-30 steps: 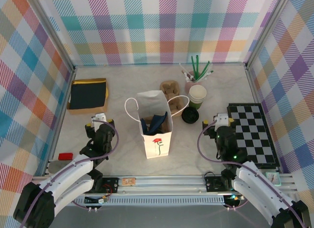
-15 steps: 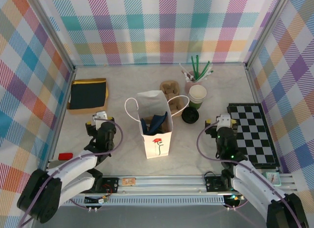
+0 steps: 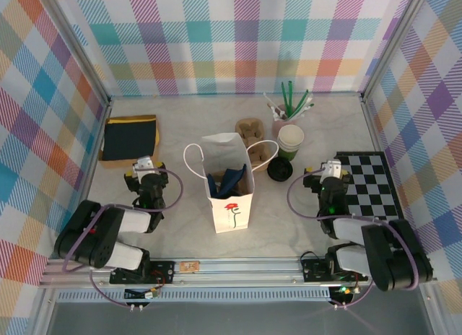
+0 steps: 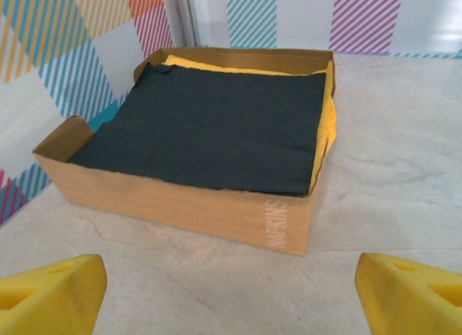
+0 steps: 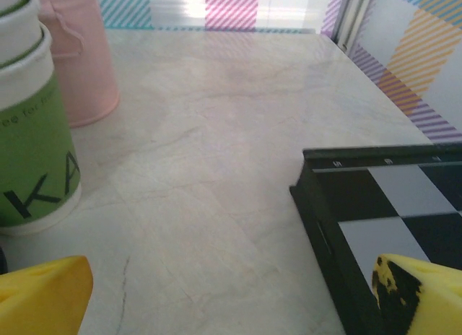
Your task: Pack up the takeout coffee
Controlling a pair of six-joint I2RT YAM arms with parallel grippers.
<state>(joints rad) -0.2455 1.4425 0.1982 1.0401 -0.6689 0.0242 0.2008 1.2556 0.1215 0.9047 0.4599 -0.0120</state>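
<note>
- Over at the table's 9 o'clock side, the left arm has moved forward and a little lower. The left gripper [image 3: 146, 167] has spread a little wider and holds nothing. It faces the napkin box [image 4: 216, 209] at its 12 o'clock, where dark napkins lie over yellow ones.
- At centre, the white paper bag [image 3: 232, 205] stands upright and unmoved, with dark shapes in its mouth. I cannot tell whether the takeout coffee sits among them.
- At the bag's 1 o'clock are a brown cup tray [image 3: 254, 141], a loose black lid [image 3: 279, 170], the cup stack [image 3: 291, 138] and a pink holder [image 3: 283, 122] of straws.
- At 3 o'clock, the right gripper [image 3: 330, 171], also moved forward, gapes empty beside the checkerboard [image 3: 372, 198].
- Both arms are easing forward and down.
</note>
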